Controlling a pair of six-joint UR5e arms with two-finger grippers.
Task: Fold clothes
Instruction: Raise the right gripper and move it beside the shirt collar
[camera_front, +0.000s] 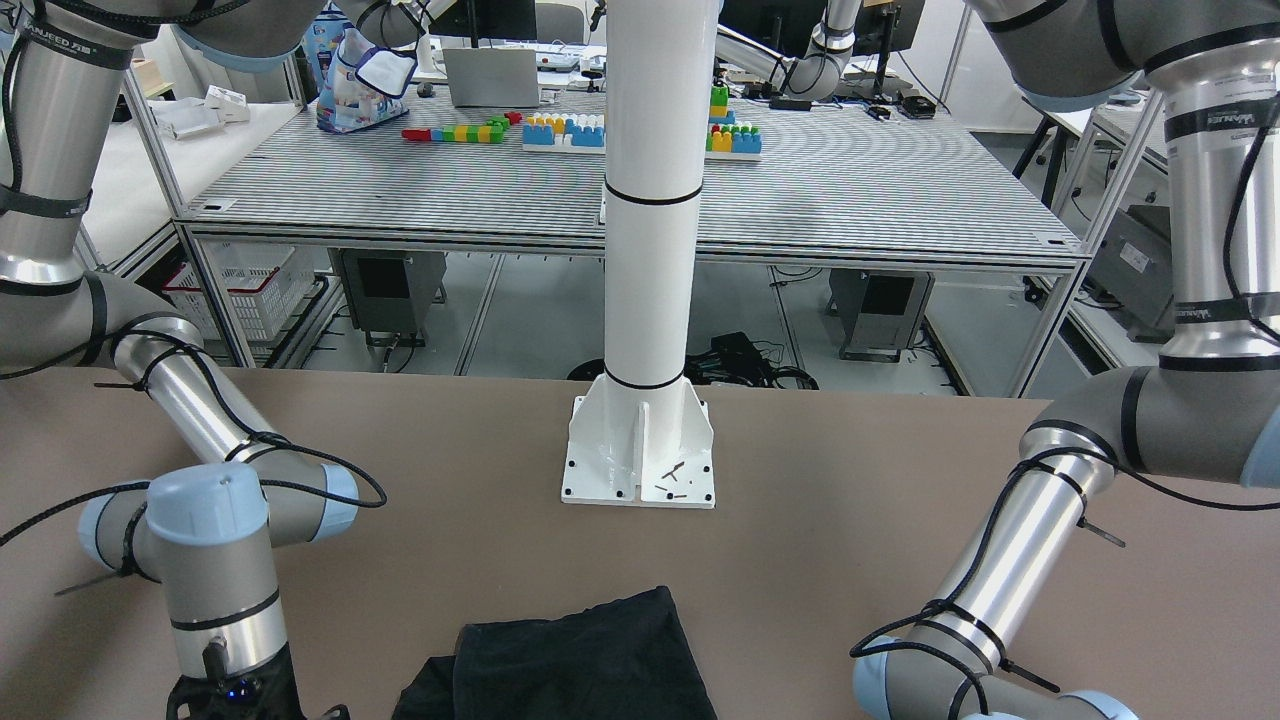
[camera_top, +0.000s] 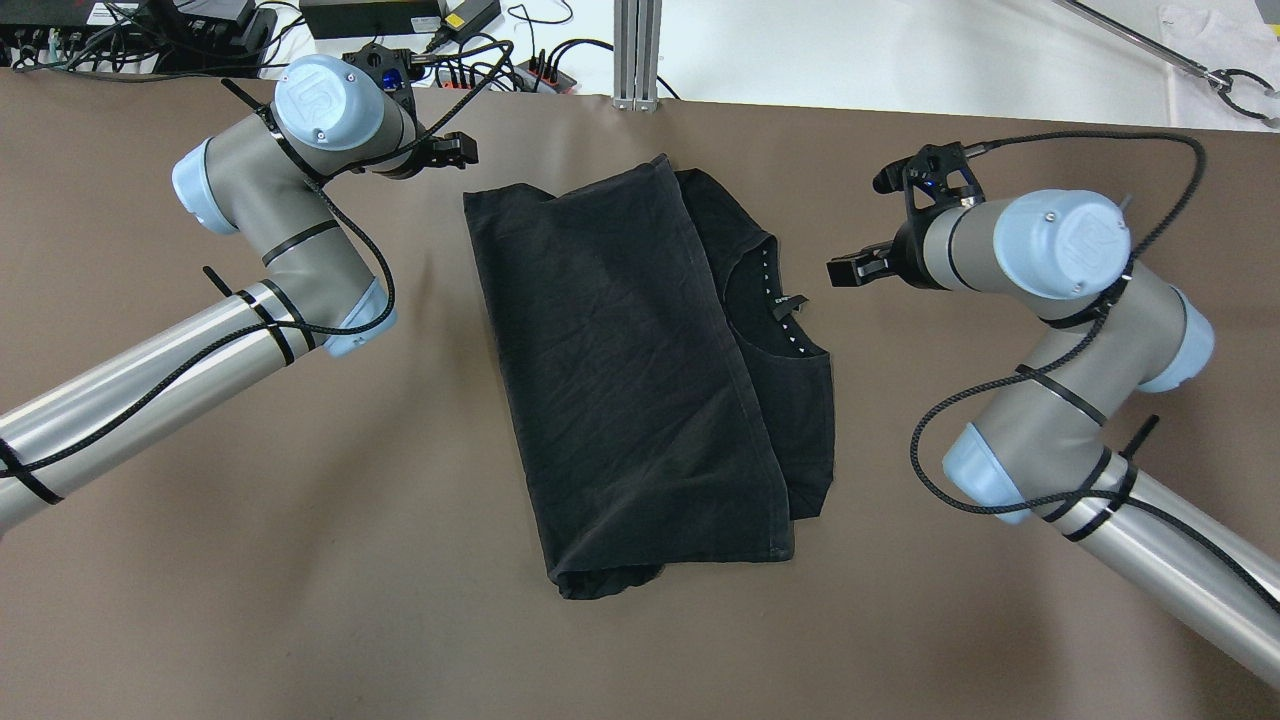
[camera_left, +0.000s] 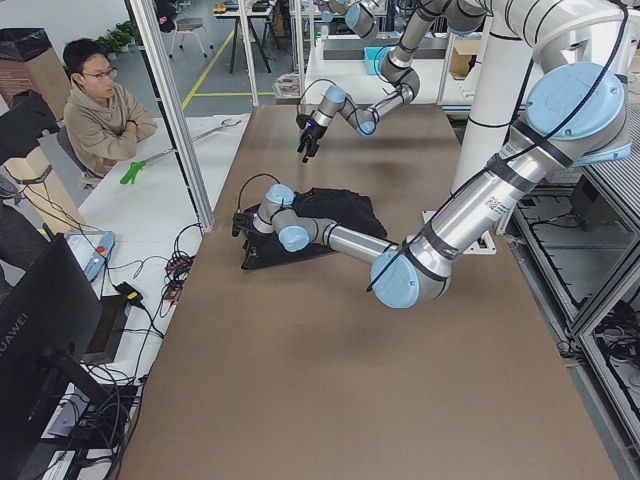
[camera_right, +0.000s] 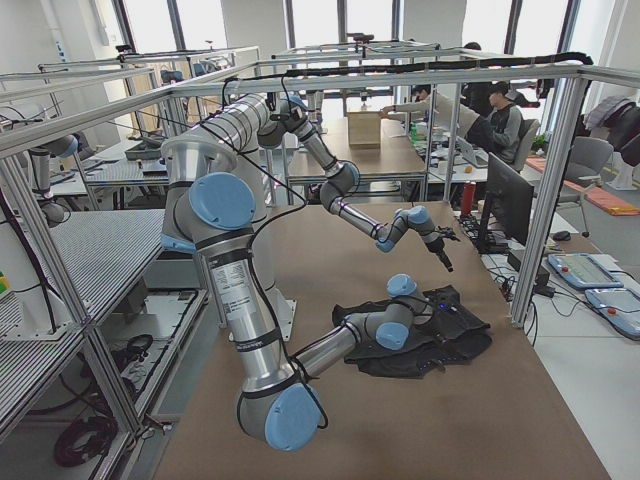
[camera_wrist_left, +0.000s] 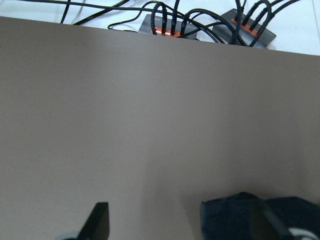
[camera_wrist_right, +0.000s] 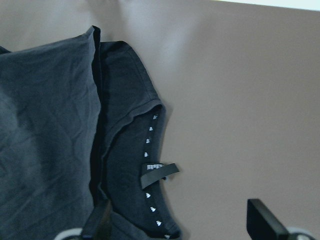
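Note:
The clothes (camera_top: 640, 370) are one black garment lying folded lengthwise in the middle of the brown table, its collar and label (camera_wrist_right: 159, 172) showing on the right side. My left gripper (camera_top: 455, 150) hovers open just off the garment's far left corner (camera_wrist_left: 232, 212), holding nothing. My right gripper (camera_top: 845, 268) is open too, a little to the right of the collar and apart from the cloth. In the right wrist view the fingers (camera_wrist_right: 260, 215) stand wide apart over the collar edge and bare table. The garment's far edge (camera_front: 580, 650) shows in the front-facing view.
The white pillar's base plate (camera_front: 640, 455) stands on the table's robot side. Cables and power strips (camera_top: 440, 50) lie past the far edge beside an aluminium post (camera_top: 637, 50). A person (camera_left: 100, 110) sits beyond the table's far side. Bare brown table (camera_top: 300, 560) surrounds the garment.

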